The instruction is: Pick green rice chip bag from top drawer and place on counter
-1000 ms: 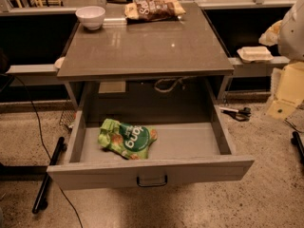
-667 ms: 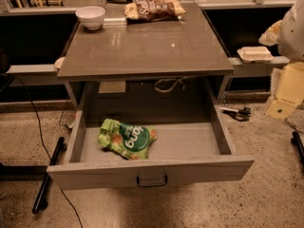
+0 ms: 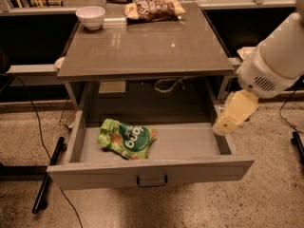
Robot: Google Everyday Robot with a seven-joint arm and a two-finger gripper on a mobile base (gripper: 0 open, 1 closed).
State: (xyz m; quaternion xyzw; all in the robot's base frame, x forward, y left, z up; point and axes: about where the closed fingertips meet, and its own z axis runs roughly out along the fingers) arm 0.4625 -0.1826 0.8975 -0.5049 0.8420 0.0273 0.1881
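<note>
— By the counter's (image 3: 147,46) right edge?
— The gripper (image 3: 224,125), over the top drawer's (image 3: 152,172) right wall; its grip I cannot tell.
— The green rice chip bag (image 3: 127,139)?
— Inside, front-left corner.

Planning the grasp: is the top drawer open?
Open: top drawer pulled out, green rice chip bag lying inside; gripper above its right wall.

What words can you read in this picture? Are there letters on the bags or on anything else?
Green rice chip bag in the top drawer: big white letters, turned upside down, too blurred to read.
Brown snack bag on the counter: white letters, too blurred to read.
White bowl: no writing seen.
Gripper, over the drawer's right side: no writing seen.
</note>
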